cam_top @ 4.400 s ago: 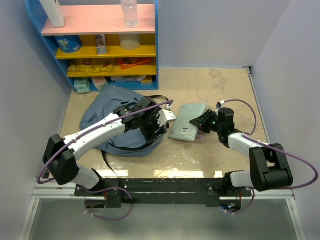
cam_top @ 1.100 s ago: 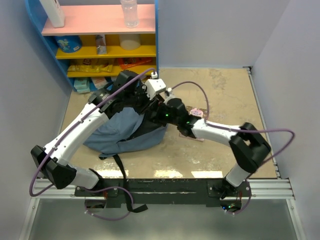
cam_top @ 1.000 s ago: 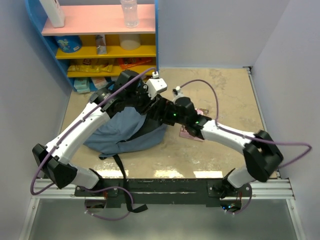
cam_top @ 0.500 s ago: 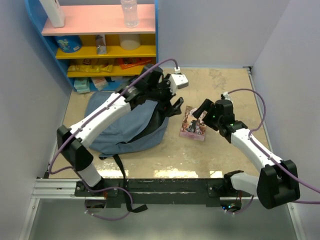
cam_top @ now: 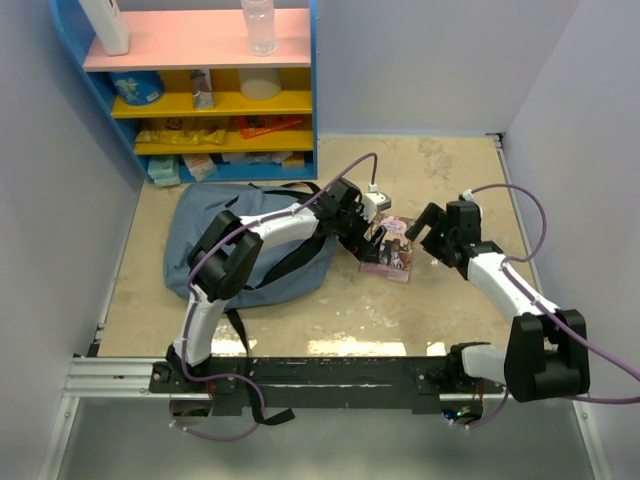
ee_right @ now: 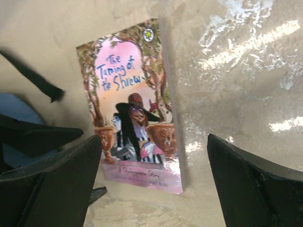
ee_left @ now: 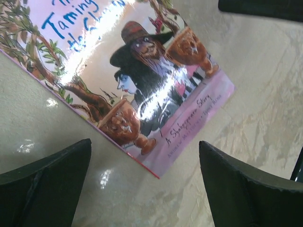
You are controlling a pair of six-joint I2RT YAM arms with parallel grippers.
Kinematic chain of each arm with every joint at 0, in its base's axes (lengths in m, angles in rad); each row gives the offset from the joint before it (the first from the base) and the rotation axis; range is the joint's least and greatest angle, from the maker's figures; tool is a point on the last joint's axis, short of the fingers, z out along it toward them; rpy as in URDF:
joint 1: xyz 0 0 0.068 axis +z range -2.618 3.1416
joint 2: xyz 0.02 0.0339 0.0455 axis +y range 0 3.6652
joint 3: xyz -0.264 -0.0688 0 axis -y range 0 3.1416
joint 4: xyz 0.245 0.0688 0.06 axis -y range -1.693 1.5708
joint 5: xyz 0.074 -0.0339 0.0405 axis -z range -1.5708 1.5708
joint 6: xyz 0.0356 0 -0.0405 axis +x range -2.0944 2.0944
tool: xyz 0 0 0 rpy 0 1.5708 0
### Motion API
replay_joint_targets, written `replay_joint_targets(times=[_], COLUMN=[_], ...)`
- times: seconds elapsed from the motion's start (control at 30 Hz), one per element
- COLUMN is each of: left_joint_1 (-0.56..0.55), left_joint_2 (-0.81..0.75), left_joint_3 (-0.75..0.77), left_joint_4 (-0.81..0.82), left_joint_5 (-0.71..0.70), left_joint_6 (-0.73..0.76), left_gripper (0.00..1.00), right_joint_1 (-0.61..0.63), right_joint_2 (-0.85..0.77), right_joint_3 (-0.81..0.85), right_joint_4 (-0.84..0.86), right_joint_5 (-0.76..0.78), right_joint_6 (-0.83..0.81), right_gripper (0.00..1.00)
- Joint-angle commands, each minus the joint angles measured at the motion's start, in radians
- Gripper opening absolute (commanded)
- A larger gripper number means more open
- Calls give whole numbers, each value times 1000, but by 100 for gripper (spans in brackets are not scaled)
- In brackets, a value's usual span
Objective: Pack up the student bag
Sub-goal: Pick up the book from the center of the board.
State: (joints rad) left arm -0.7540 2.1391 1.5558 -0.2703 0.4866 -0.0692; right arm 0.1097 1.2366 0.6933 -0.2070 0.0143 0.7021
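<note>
The student bag, slate-blue with black straps, lies slumped on the table's left half; its blue edge shows in the right wrist view. A pink picture book lies flat right of it. My left gripper hangs open just above the book's left edge, and the left wrist view shows the cover's lower corner ahead of that gripper. My right gripper is open at the book's right side, with the cover between and beyond its fingers. Neither gripper holds anything.
A blue shelf unit stands at the back left, with a clear bottle and a white bottle on its pink top and snack packs below. Grey walls close in both sides. A black bag strap trails toward the near edge.
My left gripper opened, let go of the bag and swung right and down to the book. My right arm pulled back out from the bag to the book's right side. The bag slumped flatter.
</note>
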Motion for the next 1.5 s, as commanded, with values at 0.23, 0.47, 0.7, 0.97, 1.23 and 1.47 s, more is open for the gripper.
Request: replay_joint_targets(times=[0.23,0.47,0.7,0.97,1.23,1.47], left_joint_1=[30,27,10,1,4,4], left_joint_2=[61,125,163,142,24,31], left_joint_3=[43,79,118,90,4,20], left_joint_4=[143,105,88,130,313,296], left_joint_5=[-62,-51,20,148,265,233], left_joint_6=[-144,-161,-178,-228,-317,-296], left_gripper=[100,100,100,93,58,55], right_joint_1=[-11,-10,-10,-8,-10,-10], right_joint_2=[119,221,267,265,262,170], right_joint_3=[-60,-58,-95,-161,-195,-233], right_joint_4=[122,198,270,391,439,480], right_joint_5=[-43,-48,-80,-163,-206,-283], right_joint_6=[-10,8,42,114,135,140], right_gripper=[87,84,81,69,62,57])
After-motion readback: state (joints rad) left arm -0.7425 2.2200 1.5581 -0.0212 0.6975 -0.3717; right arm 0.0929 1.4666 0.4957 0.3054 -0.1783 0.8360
